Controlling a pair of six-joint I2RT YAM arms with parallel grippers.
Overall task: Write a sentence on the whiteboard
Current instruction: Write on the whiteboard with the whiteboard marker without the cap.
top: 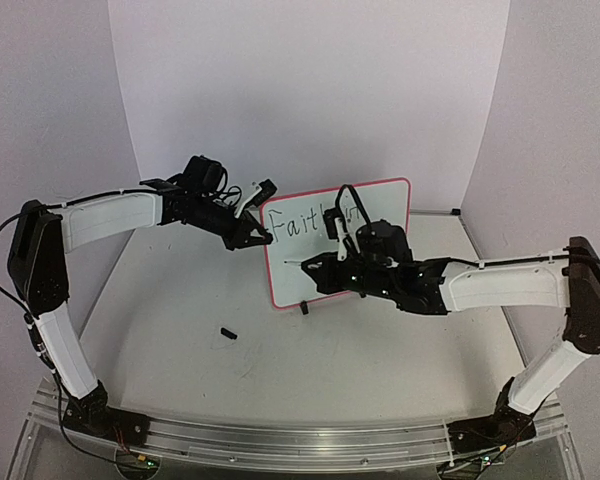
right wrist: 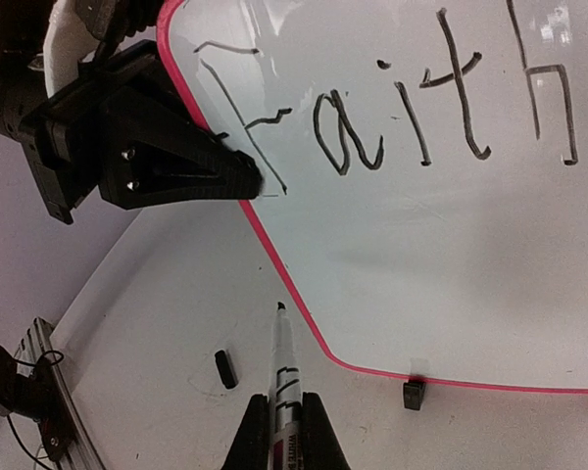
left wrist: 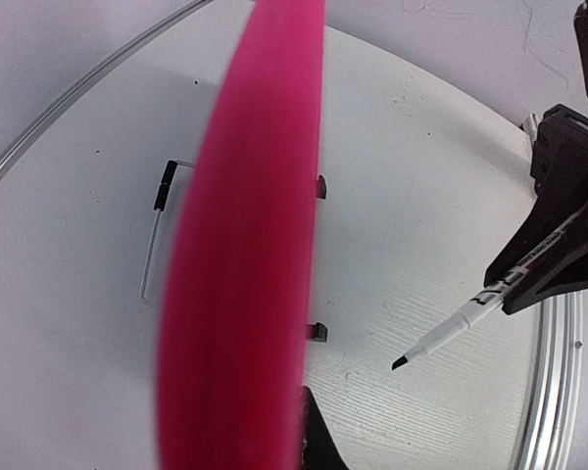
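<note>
Table [top: 180, 370]: open room near and left of the board.
Whiteboard [top: 292, 278]: upright mid-table on small feet; likely light, stiff, slick-faced, tippy; best held by the frame.
Left gripper [top: 263, 238]: clamped on the board's left edge.
Right gripper [top: 318, 268]: closed on Marker [right wrist: 284, 377], tip off the board by its near-left corner.
Sentence [right wrist: 392, 137]: only "Faith" plus a few strokes, top line.
Cap [top: 228, 333]: loose, near-left of the board.
</note>
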